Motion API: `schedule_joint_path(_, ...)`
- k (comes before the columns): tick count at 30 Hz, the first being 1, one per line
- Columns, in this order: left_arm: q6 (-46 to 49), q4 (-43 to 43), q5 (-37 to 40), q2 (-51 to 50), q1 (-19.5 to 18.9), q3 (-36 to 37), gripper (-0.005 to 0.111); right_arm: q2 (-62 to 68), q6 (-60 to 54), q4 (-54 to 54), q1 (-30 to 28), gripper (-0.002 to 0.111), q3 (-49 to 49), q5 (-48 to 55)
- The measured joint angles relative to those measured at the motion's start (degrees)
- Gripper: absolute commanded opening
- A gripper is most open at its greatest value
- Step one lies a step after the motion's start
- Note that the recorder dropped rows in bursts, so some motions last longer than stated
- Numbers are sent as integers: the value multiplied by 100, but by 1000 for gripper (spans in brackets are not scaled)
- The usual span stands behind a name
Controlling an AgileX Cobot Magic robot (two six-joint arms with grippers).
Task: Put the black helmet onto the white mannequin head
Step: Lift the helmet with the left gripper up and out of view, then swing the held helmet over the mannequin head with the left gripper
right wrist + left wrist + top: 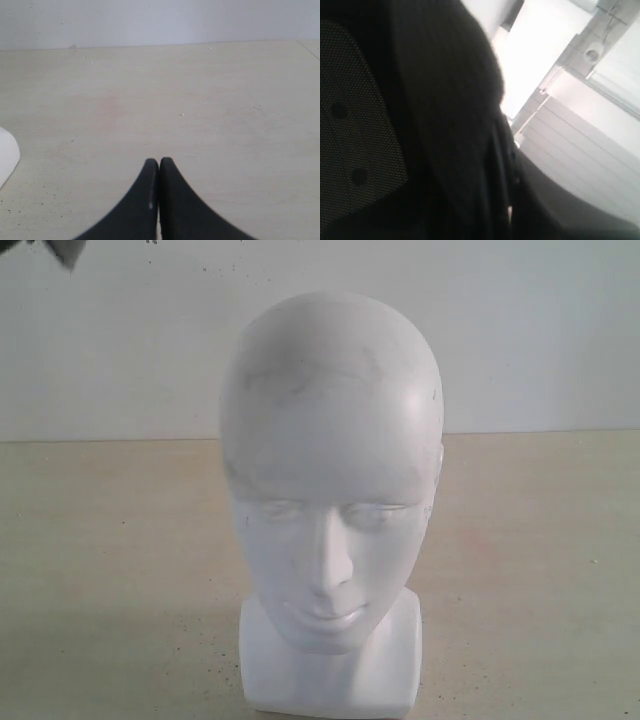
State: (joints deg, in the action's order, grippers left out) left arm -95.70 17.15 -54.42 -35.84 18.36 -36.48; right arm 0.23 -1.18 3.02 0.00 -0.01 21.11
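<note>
- The white mannequin head stands bare on the bench; the fitting is not yet done.
- The black helmet fills the left wrist view, close up; the left pincer's grip cannot be told.
- The right pincer is closed and empty.

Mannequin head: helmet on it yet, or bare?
Bare. The white mannequin head stands upright on the table with nothing on its crown; black helmet padding fills the left wrist view.
</note>
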Motion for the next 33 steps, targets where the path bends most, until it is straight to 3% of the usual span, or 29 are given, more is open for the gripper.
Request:
schedule_joint_path(5,-440,-221,-1046,-785,0,0,4,0,0,0,0,0,0,0)
schedule_joint_path(9,-800,-55,-1003,-1322,0,-185,4,0,0,0,0,0,0,0)
schedule_joint_path(16,-1176,583,-980,-2023,27,-1195,4,0,0,0,0,0,0,0)
schedule_joint_path(21,-1222,592,-1141,-2399,443,-1608,4,0,0,0,0,0,0,0)
schedule_joint_path(28,-1052,656,-1164,-3117,1236,-1649,4,0,0,0,0,0,0,0)
schedule_joint_path(33,-1013,664,-1080,-3471,1374,-1649,4,0,0,0,0,0,0,0)
